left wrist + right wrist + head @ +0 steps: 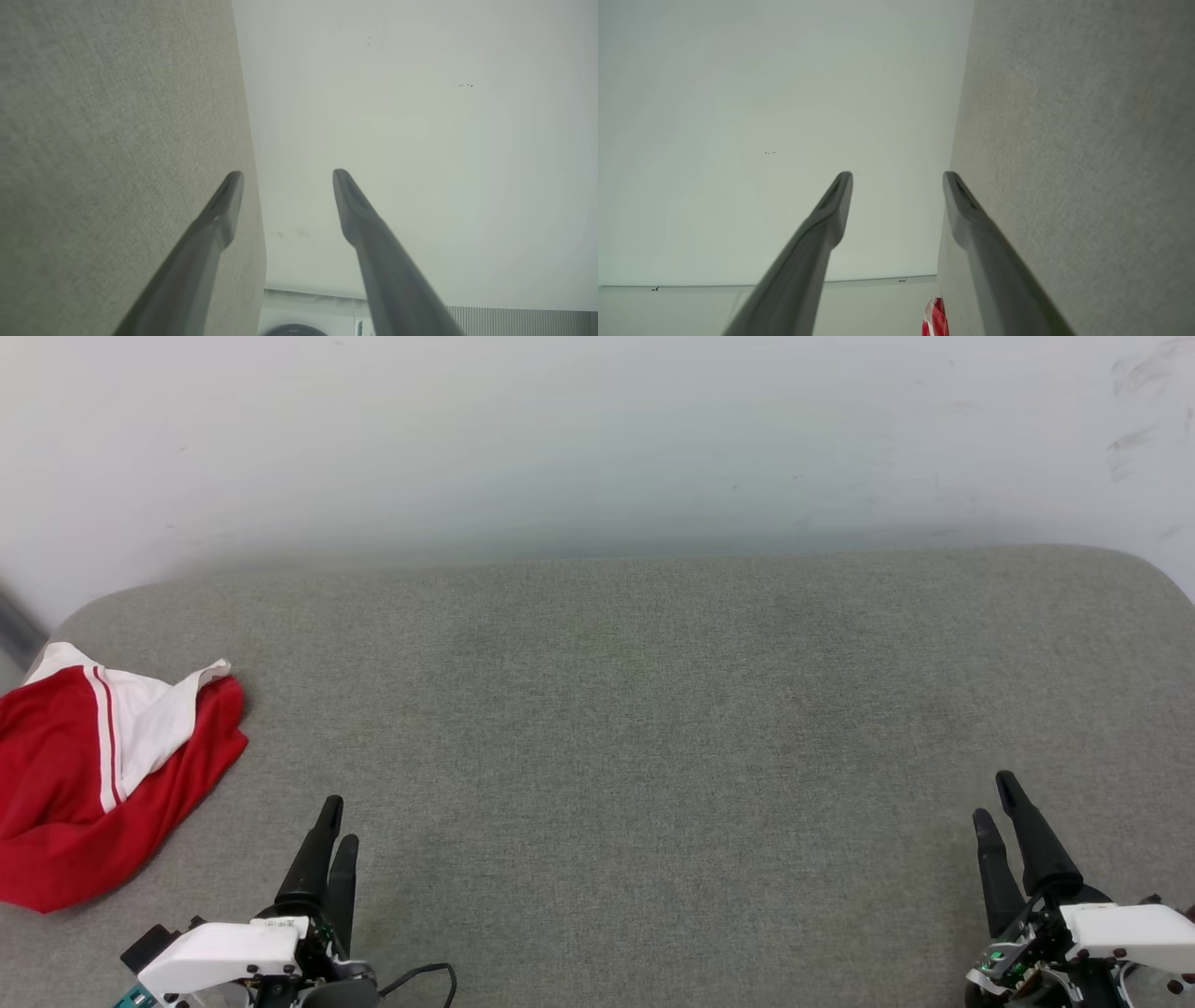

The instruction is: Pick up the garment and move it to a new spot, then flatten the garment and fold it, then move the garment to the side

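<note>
Over at your nine o'clock in the head view, there's the garment [93,775]. It lies crumpled on the grey bench [616,709] near its left end, red cloth with a white sleeve and striped trim on top, running off the picture's edge. Swing to seven o'clock and you've got your left fingers [317,859], tips pointing to twelve, near the garment's hem but apart from it. In the left wrist view those left fingers [219,219] stand spread wide and empty, with the bench on the nine o'clock side and the pale wall [420,140] on the three o'clock side. Across the open middle of the bench to five o'clock you have your right fingers [1032,840], well apart from the garment. In the right wrist view the right fingers [966,219] are spread wide too, gripping nothing, and a red-and-white sliver of the garment [934,319] peeks in at six o'clock.
</note>
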Controlling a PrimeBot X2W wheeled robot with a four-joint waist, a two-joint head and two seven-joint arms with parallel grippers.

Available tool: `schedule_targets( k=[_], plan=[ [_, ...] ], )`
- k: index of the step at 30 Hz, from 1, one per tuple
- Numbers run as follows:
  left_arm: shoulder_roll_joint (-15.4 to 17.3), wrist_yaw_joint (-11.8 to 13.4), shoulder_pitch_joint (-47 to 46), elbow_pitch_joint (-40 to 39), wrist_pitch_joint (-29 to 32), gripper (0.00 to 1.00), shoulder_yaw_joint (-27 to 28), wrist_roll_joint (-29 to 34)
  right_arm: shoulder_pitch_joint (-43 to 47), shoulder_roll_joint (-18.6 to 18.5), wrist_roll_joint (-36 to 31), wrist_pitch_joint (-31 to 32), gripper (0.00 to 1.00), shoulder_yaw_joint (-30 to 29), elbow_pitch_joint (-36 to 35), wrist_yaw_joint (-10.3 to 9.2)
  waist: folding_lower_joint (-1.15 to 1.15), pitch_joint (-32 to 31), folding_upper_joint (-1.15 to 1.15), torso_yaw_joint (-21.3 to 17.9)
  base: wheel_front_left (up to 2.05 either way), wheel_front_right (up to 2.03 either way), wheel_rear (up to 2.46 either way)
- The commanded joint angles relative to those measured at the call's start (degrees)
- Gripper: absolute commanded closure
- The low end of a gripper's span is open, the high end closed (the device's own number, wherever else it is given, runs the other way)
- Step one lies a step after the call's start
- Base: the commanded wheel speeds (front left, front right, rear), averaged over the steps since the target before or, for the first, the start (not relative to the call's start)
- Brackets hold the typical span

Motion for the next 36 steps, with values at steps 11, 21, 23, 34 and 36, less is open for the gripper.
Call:
schedule_targets(
  k=[11,21,23,34,36],
  plan=[
    [0.17,0.0,-1.48,-5.21,-3.58,0.0,-3.0,2.36,-0.44,-0.03,-1.27,-3.66,0.0,2.06,-5.47,0.1,0.0,0.04,0.0,0.24,0.0,0.0,0.0],
    [0.2,0.0,-1.68,-8.28,-6.06,0.0,-4.97,8.35,0.22,-0.16,-5.14,-6.15,0.0,2.86,-8.79,0.1,0.0,-0.02,0.0,0.49,0.0,0.0,0.0],
    [0.2,0.0,-1.81,-9.01,-6.51,0.0,-5.5,10.37,0.31,-0.2,-7.21,-6.62,0.0,2.7,-9.18,0.11,0.0,-0.04,0.0,0.54,0.0,0.0,0.0],
    [0.58,-0.01,-2.22,-11.34,-8.88,0.0,-7.43,25.65,0.68,-0.35,-25.59,-8.99,0.0,2.87,-12.4,0.11,0.0,-0.2,0.0,0.77,0.0,0.0,0.0],
    [0.66,-0.01,-2.23,-11.57,-9.3,0.0,-7.63,28.5,0.73,-0.51,-29.56,-9.39,0.0,3.16,-12.78,0.11,0.0,-0.21,0.0,0.82,0.0,0.0,0.0]
  ],
)
